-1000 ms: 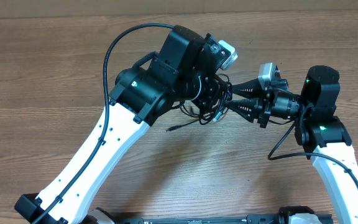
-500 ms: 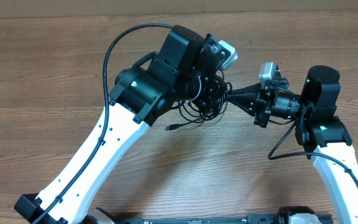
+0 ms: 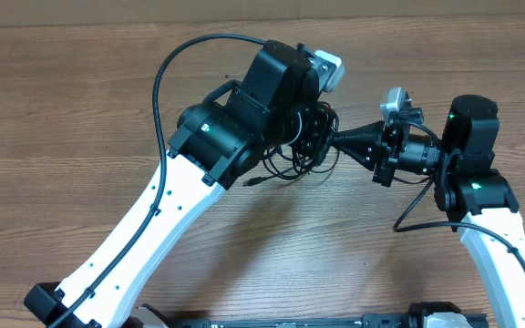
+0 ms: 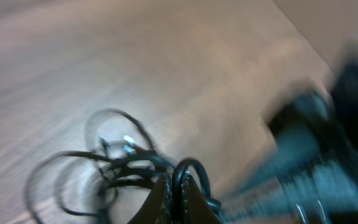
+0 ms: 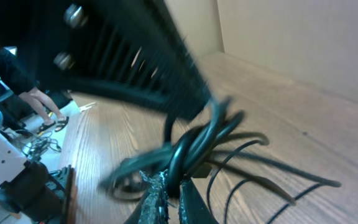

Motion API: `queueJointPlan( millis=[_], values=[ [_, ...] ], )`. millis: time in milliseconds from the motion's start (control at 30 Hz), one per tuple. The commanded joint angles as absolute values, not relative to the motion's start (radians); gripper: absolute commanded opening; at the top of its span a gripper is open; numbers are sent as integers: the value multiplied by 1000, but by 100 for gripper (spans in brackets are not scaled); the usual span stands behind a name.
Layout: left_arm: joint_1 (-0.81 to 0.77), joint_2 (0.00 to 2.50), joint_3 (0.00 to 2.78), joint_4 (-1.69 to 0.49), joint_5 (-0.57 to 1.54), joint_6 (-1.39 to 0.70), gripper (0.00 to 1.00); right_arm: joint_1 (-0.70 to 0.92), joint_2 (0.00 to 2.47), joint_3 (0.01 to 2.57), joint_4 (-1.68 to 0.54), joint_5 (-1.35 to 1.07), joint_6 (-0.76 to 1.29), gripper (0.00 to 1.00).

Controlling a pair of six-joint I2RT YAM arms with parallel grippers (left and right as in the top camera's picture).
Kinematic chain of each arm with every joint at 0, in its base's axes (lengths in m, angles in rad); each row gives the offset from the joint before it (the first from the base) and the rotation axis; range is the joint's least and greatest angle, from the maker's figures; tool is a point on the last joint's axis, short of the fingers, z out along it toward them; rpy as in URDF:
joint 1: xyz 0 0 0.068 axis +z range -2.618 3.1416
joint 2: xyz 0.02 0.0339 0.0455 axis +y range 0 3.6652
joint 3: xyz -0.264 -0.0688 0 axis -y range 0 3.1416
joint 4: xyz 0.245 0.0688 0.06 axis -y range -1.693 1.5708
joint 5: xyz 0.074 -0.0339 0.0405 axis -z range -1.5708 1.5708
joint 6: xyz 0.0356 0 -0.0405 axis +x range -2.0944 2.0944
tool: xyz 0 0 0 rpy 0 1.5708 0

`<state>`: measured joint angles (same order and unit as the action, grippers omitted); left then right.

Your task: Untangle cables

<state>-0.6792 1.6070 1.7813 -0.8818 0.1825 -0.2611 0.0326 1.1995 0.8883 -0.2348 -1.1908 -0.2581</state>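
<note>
Since the earlier frame the right gripper has closed its spread jaws, and the left wrist has swung a little toward the top of the overhead view. Its jaws are now fully together, and the right wrist view shows several strands pinched between them. The left gripper is also closed tight, with one loop caught at its tips; this view is blurred, so you cannot count the strands.

The thin black flexible cables sit just above the centre of the overhead view, between the two grippers, with their loops spreading down and to the left over the brown wooden table.

I judge them very light, limp and smooth, so they will sag, slide and tighten into knots if you pull hard. A better place to take hold is probably near a free end, such as the small plug connector lying lower left of the bundle.

The two wrists are very near each other, and the left one hides part of the bundle from above. The thick black arm cable arches at upper left, well apart.
</note>
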Motion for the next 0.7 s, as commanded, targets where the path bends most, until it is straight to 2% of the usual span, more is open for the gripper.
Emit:
queueJointPlan(
  millis=[0,200,333,367,433,467,567,667],
  values=[
    [-661,1604,1804,-834,-23,-451,4,45,1190,885,-253,-1237,-262,4],
    [-662,1604,1804,-835,-33,-504,4,45,1190,885,-253,-1237,-262,4],
    [-662,1604,1804,-858,13,-408,4,45,1190,885,-247,-1223,-262,4],
    [-662,1604,1803,-866,36,-372,4,45,1190,885,-244,-1209,-262,8],
    [-662,1604,1804,-886,85,-303,4,45,1190,885,-235,-1178,-262,33],
    [-662,1603,1804,-912,137,-222,4,45,1190,885,-220,-1160,-262,56],
    [-662,1604,1803,-958,189,-123,4,45,1190,885,-176,-1161,-261,75],
    [-662,1604,1803,-990,237,-47,4,45,1190,885,-136,-1161,-256,76]
  ],
)
